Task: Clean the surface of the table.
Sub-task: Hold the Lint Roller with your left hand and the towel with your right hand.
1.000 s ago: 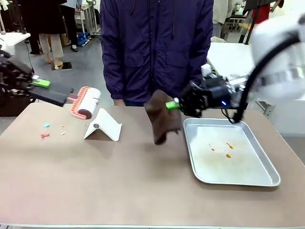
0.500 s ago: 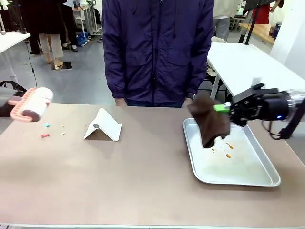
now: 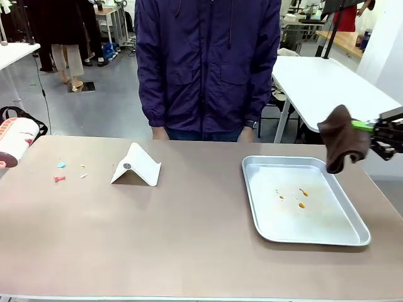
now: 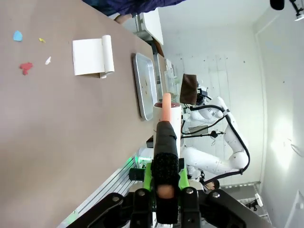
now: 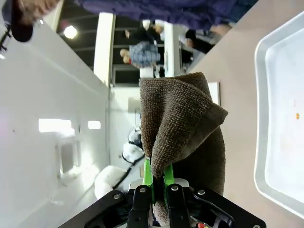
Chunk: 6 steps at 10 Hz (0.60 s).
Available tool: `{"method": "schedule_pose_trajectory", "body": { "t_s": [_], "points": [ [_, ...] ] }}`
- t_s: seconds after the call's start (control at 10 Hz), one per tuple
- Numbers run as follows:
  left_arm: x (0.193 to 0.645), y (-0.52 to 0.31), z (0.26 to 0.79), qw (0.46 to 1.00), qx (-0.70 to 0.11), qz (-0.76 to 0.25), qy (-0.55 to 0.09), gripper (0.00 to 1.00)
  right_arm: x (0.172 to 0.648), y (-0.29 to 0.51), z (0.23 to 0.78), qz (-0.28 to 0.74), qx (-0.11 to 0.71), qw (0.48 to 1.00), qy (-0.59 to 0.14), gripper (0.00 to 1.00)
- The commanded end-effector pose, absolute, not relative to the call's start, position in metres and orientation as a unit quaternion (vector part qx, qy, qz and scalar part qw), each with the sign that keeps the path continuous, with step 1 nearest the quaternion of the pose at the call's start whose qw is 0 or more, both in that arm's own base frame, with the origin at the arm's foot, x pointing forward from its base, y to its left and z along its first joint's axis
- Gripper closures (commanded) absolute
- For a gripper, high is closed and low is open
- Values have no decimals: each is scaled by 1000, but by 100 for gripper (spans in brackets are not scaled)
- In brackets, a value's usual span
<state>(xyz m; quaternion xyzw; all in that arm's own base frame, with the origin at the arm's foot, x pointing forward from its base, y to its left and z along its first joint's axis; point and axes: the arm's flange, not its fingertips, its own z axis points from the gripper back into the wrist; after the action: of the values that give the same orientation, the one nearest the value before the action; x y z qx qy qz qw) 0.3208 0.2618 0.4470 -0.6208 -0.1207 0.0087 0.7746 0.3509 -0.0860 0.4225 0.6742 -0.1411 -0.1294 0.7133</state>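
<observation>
front view: the taupe desk (image 3: 189,245) is lying under coloured scraps (image 3: 60,178) at left and a stained tray (image 3: 247,189) at right. left wrist view: the left gripper (image 4: 166,176) is clamping a lint roller (image 4: 166,108) by its handle. right wrist view: the right gripper (image 5: 158,178) is pinching a brown cloth (image 5: 175,118). the rigid, matte desk is likely wanting strokes across its top, not a grasp.

- We see a taupe-brown desk (image 3: 176,233).
- Silver tray (image 3: 315,221), orange spots (image 3: 301,205) on it.
- Dark brown cloth (image 3: 341,141).
- Pink and white roller (image 3: 16,141).
- Blue, red, yellow scraps (image 3: 61,165).
- Purple jacket (image 3: 208,63).
</observation>
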Motion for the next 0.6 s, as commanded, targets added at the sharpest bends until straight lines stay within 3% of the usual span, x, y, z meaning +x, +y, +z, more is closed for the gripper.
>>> {"method": "schedule_pose_trajectory", "body": {
  "t_s": [0.0, 0.3, 0.4, 0.5],
  "points": [
    [317, 275, 442, 755, -644, 15, -126, 100, 301, -81, 405, -144, 699, 687, -135, 100],
    [333, 255, 447, 748, -649, 47, -130, 100, 294, -88, 397, -154, 705, 678, -139, 100],
    [339, 250, 451, 741, -657, 65, -126, 100, 296, -84, 395, -164, 686, 698, -125, 100],
    [326, 267, 438, 757, -640, 32, -125, 100, 337, -120, 408, -159, 700, 682, -138, 100]
  ]
}}
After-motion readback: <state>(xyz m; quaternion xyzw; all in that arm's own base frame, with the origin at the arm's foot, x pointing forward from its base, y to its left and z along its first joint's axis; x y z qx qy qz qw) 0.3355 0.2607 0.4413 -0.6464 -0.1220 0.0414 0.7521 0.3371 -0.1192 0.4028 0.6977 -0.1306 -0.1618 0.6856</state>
